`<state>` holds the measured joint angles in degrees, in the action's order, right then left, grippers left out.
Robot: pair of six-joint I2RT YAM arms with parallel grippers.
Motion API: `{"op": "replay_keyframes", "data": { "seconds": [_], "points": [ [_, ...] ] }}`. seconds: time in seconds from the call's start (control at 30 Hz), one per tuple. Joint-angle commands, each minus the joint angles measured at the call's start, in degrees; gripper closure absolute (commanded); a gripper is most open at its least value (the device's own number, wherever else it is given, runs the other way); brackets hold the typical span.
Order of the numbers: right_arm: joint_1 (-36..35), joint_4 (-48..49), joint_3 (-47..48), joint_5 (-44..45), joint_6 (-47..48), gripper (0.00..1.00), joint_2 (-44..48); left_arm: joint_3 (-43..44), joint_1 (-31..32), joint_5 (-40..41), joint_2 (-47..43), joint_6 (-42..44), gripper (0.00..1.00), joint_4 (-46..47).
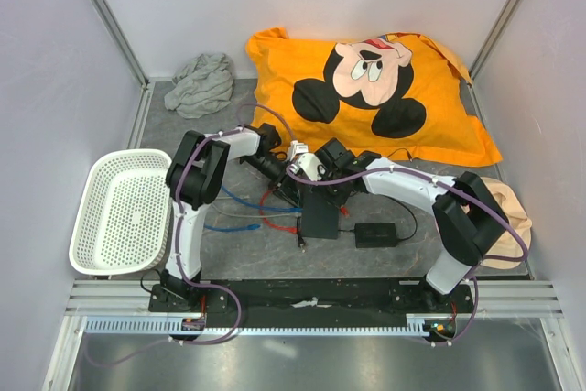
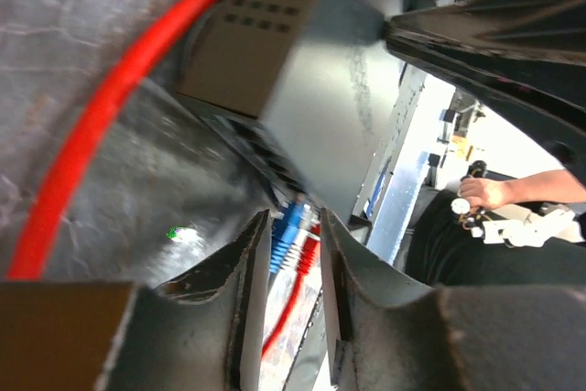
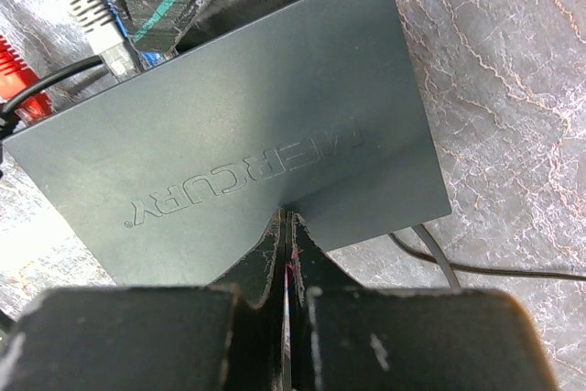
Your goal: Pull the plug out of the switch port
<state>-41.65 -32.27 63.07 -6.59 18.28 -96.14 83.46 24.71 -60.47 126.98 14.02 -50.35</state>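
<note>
**Operator:** What is my right side doing?

**Spotter:** Your right gripper (image 3: pixel 287 222) is clenched with nothing between its fingers. Its tips rest on the top face of the flat, thin, dark rectangular switch (image 3: pixel 247 125), close to its right edge.

**Operator:** Any writing on it?

**Spotter:** "MERCURY" is embossed across the lid, and in your right wrist view it reads upside down. Otherwise the lid is plain and matt. A grey-booted plug (image 3: pixel 92 6) runs to its left edge.

**Operator:** And my left?

**Spotter:** Your left gripper (image 2: pixel 293 220) is released, with its fingers apart at the socket edge. A blue moulded plug (image 2: pixel 289 231) sits in a port and shows in the gap between the fingers, with a red plug (image 2: pixel 311 246) just beside it. I cannot tell whether a pad touches the blue one.

**Operator:** Where does the switch lie?

**Spotter:** It is on the grey marbled table (image 1: pixel 256 258), between your two arms. A small black power brick (image 1: pixel 376 234) lies just right of it. A blue cable (image 1: pixel 233 197) and a red cable (image 1: pixel 270 212) trail to its left. Further left stands a white perforated plastic basket (image 1: pixel 124 212). At the back lie an orange cloth pillow printed with a cartoon mouse (image 1: pixel 366 89) and a crumpled grey cloth (image 1: pixel 201 84).
</note>
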Motion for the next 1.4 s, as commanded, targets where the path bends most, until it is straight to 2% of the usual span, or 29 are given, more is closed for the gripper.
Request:
{"op": "replay_keyframes", "data": {
  "seconds": [0.0, 0.23, 0.5, 1.13, 1.37],
  "points": [
    [0.16, -2.53, -2.6, -0.09, 0.53, 1.0, 1.13, 1.7, -0.01, -3.6, 2.22, 2.41, 0.64, -0.19],
    [0.08, -2.09, -2.95, 0.0, 0.44, 1.0, 1.13, 1.97, 0.08, -8.17, 3.45, 3.99, 0.71, -2.3],
    [0.08, -1.57, -2.69, -0.09, 0.35, 0.99, 0.43, 1.79, 0.08, -8.88, 3.71, 5.75, 0.75, -4.32],
    [0.08, -1.3, -2.07, 0.35, 0.26, 0.99, -1.16, 2.58, 1.83, -8.97, 6.35, 8.21, 0.7, -7.13],
    [0.08, -1.39, -1.81, 0.44, 0.26, 1.0, -1.6, 2.58, 1.83, -9.05, 7.05, 8.21, 0.8, -7.13]
  ]
}}
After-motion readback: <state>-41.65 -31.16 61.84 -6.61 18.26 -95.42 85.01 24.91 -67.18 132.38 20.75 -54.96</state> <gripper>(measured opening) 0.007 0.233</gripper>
